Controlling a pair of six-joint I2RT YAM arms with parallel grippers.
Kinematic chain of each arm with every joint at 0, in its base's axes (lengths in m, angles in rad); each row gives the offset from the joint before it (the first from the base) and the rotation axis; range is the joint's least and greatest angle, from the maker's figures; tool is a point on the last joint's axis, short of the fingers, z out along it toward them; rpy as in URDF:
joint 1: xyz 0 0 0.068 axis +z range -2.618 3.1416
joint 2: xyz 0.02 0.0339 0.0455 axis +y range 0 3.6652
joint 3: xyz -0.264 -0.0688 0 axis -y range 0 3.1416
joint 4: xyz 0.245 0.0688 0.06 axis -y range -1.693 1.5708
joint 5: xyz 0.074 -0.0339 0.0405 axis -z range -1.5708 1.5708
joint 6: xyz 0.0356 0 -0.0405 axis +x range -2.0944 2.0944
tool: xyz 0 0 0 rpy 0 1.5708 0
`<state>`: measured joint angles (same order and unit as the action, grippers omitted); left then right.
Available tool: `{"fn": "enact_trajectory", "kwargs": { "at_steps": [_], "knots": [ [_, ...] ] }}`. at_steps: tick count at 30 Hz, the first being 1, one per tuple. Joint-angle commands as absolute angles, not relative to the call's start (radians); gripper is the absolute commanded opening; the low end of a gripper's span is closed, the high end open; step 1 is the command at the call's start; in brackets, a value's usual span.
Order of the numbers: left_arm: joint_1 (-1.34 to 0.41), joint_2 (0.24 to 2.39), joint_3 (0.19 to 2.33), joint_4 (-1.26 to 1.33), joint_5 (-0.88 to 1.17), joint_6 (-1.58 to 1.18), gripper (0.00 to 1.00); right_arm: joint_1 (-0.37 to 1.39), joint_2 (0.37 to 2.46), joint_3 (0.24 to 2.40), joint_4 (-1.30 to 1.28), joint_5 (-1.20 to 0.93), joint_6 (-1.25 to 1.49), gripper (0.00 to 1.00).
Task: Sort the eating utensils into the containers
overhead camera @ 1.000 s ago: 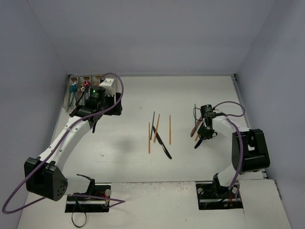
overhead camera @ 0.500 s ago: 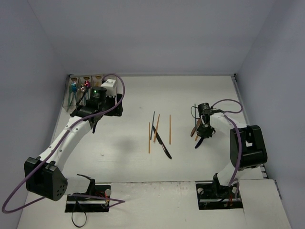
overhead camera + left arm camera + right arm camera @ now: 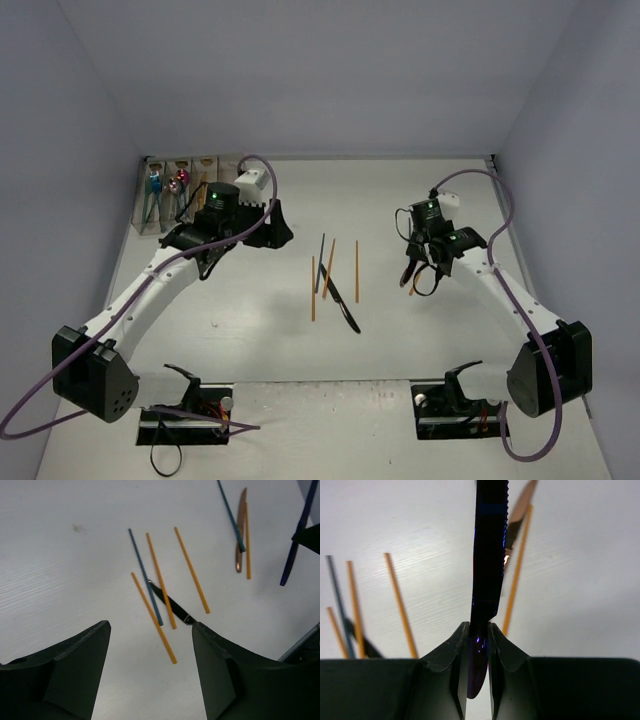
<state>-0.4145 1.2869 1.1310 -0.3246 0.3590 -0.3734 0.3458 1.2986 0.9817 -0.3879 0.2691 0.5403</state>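
My right gripper (image 3: 424, 268) (image 3: 479, 630) is shut on a dark blue knife (image 3: 490, 540), held above the table with its serrated blade pointing away. Under it lie a copper knife (image 3: 520, 510) and an orange stick (image 3: 517, 575). My left gripper (image 3: 276, 230) (image 3: 150, 629) is open and empty, above the table just left of the central pile. That pile has three orange sticks (image 3: 161, 580), a blue stick (image 3: 144, 575) and a black knife (image 3: 170, 602) (image 3: 342, 303). The row of bins (image 3: 205, 165) stands at the far left with teal and pink utensils inside.
A teal stick (image 3: 231, 515) lies across the copper knife (image 3: 241, 535) at the right. The left arm partly hides the bins' right end. Grey walls close the table on three sides. The arm bases sit at the near edge.
My left gripper has moved right, away from the bins toward the central pile. My right arm has swung its elbow out to the right, and its gripper has closed on the dark blue knife and lifted it.
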Motion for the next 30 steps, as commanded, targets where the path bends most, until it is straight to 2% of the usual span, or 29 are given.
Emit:
{"fn": "enact_trajectory", "kwargs": {
  "at_steps": [1, 8, 24, 30],
  "knots": [
    [-0.508, 1.246, 1.106, -0.110, 0.468, -0.543, 0.63, 0.375, 1.224, 1.043, -0.306, 0.172, 0.530, 0.00],
    [-0.663, 1.311, 1.115, 0.068, 0.458, -0.638, 0.63, 0.408, 1.188, 1.068, -0.160, 0.012, 0.616, 0.00],
    [-0.855, 1.505, 1.306, -0.052, 0.316, -0.529, 0.63, 0.474, 1.166, 1.031, -0.011, -0.128, 0.736, 0.00],
    [-0.870, 1.533, 1.336, -0.085, 0.267, -0.503, 0.58, 0.482, 1.160, 1.024, -0.008, -0.153, 0.749, 0.00]
  ]
}}
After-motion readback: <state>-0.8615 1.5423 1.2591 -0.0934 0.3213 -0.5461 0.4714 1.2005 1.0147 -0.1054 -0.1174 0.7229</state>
